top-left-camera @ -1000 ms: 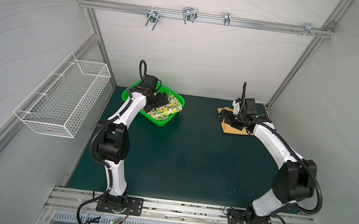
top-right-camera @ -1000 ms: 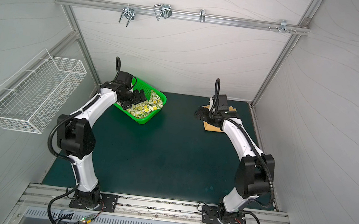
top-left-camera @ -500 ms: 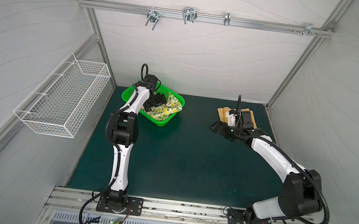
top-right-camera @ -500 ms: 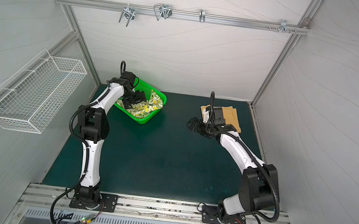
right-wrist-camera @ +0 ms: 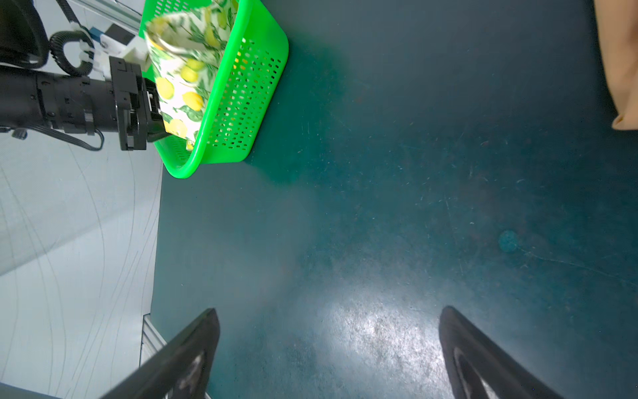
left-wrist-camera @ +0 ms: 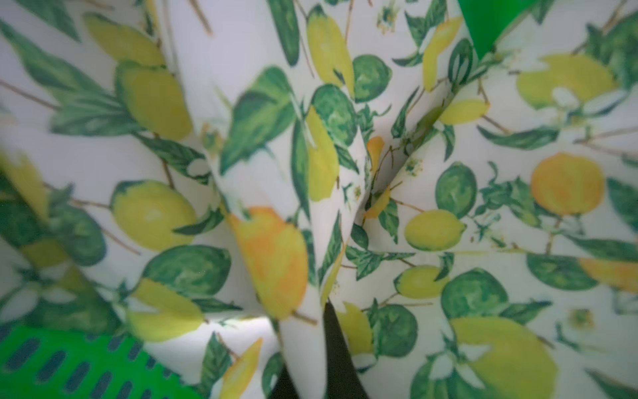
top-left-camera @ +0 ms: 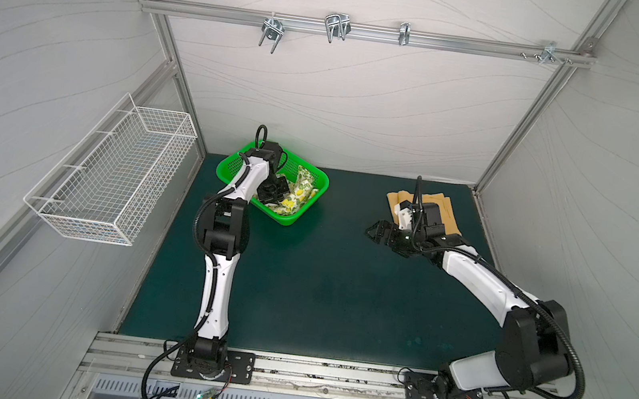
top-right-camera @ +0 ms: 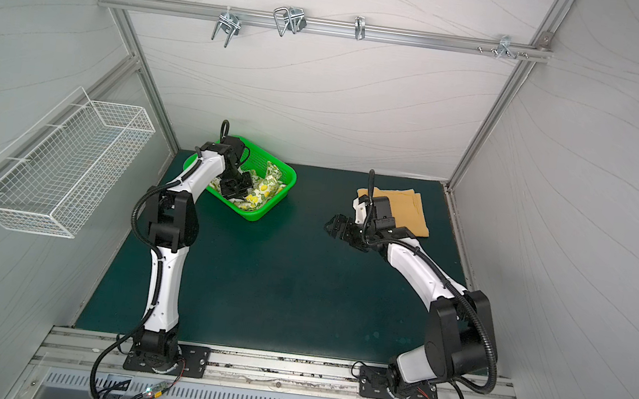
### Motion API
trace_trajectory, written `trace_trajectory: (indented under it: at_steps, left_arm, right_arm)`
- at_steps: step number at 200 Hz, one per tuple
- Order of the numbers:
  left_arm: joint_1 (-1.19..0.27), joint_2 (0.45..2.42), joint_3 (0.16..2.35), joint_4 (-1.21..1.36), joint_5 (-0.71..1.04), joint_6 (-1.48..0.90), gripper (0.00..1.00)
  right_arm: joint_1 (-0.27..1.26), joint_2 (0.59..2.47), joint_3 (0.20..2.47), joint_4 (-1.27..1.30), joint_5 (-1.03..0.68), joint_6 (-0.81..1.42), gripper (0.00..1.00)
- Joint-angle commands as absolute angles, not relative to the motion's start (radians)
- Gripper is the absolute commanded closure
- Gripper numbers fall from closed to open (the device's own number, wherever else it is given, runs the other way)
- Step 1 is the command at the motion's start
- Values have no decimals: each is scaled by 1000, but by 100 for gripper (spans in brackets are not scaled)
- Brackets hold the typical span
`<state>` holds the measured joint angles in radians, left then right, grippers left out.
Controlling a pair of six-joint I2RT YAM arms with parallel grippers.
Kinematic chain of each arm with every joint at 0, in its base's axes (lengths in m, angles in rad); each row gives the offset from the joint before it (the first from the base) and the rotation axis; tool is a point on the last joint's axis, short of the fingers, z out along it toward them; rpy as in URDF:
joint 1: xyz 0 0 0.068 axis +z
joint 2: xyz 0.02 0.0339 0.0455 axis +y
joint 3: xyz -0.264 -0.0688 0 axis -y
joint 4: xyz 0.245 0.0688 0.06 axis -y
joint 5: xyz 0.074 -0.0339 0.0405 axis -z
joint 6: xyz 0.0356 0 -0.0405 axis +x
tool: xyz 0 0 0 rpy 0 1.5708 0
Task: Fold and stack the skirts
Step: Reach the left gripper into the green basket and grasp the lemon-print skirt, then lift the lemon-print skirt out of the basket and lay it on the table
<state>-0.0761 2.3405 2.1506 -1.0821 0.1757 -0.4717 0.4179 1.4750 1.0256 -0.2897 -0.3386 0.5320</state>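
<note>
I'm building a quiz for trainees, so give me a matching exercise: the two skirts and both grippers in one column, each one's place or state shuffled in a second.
Column one
1 lemon-print skirt
2 mustard skirt
3 left gripper
4 right gripper

Column two
A jaws wide apart over bare mat
B bunched in the green basket
C jaws shut on cloth
D lying flat on the mat

Pairs: 1-B, 2-D, 3-C, 4-A
</note>
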Motion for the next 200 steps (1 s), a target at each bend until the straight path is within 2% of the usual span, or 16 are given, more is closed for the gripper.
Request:
trace_trajectory:
  at_steps: [1, 102, 173, 200]
  left_arm:
    - [-83, 2294, 2168, -1080, 222, -480, 100]
    - [-150, 1952, 2168, -978, 306, -472, 100]
    - [-379, 1565, 1851, -881, 229, -443, 100]
    - [-436, 1436, 1695, -796, 349, -504, 100]
  right_arm:
    - [425, 1435, 1008, -308, -339, 528, 1]
    - [425, 1256, 984, -410, -256, 496, 1]
    - [416, 1149, 938, -400, -190, 496, 1]
    - [396, 1112, 916, -388, -184, 497, 1]
